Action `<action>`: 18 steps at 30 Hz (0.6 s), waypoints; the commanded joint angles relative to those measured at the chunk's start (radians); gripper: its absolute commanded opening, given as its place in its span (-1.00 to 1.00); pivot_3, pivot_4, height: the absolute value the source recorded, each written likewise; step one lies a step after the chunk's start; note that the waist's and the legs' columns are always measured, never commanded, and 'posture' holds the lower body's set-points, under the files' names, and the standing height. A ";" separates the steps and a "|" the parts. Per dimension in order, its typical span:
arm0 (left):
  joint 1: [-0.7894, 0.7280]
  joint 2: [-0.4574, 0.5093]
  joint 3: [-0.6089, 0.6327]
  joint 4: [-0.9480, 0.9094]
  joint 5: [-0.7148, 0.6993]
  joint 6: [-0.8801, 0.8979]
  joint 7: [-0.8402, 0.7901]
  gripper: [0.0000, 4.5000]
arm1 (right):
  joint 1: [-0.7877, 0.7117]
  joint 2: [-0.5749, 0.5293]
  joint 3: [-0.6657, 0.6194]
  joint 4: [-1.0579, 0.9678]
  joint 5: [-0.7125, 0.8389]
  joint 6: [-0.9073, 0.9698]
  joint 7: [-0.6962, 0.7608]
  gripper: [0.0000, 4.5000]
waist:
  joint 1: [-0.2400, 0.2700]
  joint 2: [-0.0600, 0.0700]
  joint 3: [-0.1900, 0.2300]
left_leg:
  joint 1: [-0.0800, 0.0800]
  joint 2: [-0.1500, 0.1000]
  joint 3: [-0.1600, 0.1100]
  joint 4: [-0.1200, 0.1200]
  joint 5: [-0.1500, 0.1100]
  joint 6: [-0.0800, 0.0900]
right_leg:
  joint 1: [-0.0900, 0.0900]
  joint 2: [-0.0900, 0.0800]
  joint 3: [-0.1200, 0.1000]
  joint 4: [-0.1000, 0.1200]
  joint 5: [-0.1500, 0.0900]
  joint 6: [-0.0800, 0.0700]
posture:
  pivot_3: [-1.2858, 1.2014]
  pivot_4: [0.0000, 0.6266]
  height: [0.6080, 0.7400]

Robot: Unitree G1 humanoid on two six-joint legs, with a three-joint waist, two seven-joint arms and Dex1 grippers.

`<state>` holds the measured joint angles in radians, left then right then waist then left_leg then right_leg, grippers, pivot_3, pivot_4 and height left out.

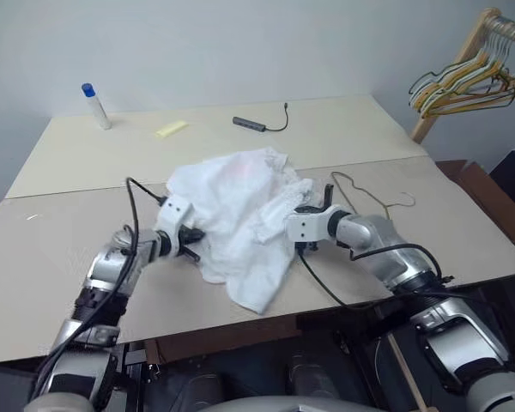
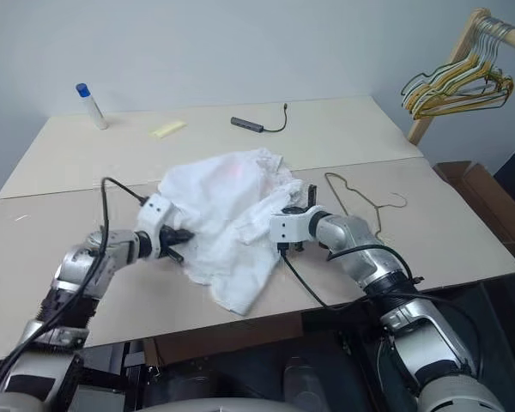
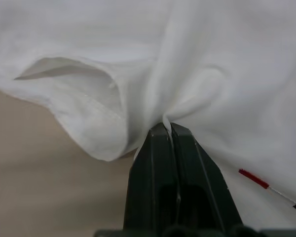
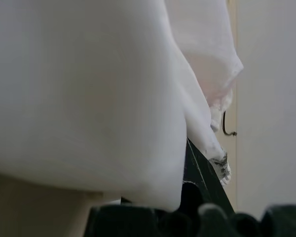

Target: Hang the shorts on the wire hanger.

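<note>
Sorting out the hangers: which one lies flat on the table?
The bare wire hanger, lying beside the right gripper; the coloured hangers hang bunched on the wooden rack.

Pale beige table [image 1: 69, 257] of two boards, white bottle with a blue cap [image 1: 94, 106] near its far left corner, yellow slip [image 1: 172, 129] beside it, grey adapter with black cable [image 1: 257, 124] farther right, bunched coloured hangers [image 1: 463, 86] on a wooden rack [image 1: 463, 60], brown box [image 1: 489, 197] below
</note>
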<state>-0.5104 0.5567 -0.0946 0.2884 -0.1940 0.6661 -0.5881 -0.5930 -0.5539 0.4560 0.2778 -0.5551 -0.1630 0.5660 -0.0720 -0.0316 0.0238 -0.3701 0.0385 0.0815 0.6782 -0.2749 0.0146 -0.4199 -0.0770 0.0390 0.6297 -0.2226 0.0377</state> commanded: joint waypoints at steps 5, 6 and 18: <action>-0.144 0.043 0.045 0.233 0.081 -0.199 -0.003 -0.99 | 0.021 -0.039 -0.026 -0.093 0.078 -0.125 0.070 -1.00 | -0.002 0.000 0.000 | 0.000 0.000 0.001 0.000 0.000 0.000 | 0.000 0.000 0.000 0.000 0.000 0.000 | -0.01 -1.00 1.00; -0.156 0.050 0.044 0.258 0.092 -0.220 -0.010 -0.99 | 0.028 -0.043 -0.022 -0.105 0.079 -0.137 0.078 -1.00 | -0.002 0.000 0.000 | 0.000 0.000 0.001 0.000 0.000 0.000 | 0.000 0.000 0.000 0.000 0.000 0.000 | -0.01 -1.00 1.00; -0.154 0.086 0.030 0.324 0.146 -0.305 -0.132 -0.55 | 0.152 0.106 0.008 -0.340 0.003 0.105 0.122 -0.24 | 0.001 0.000 0.000 | -0.002 0.000 0.001 0.001 0.000 0.000 | -0.001 0.000 -0.001 0.001 0.000 0.000 | 0.00 -1.00 1.00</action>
<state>-0.6574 0.6361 -0.0833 0.6405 -0.0482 0.3714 -0.7168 -0.4421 -0.4460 0.4745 -0.0103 -0.5582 -0.0835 0.6742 -0.0712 -0.0321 0.0235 -0.3720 0.0385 0.0828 0.6797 -0.2749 0.0146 -0.4207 -0.0771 0.0378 0.6302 -0.2226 0.0382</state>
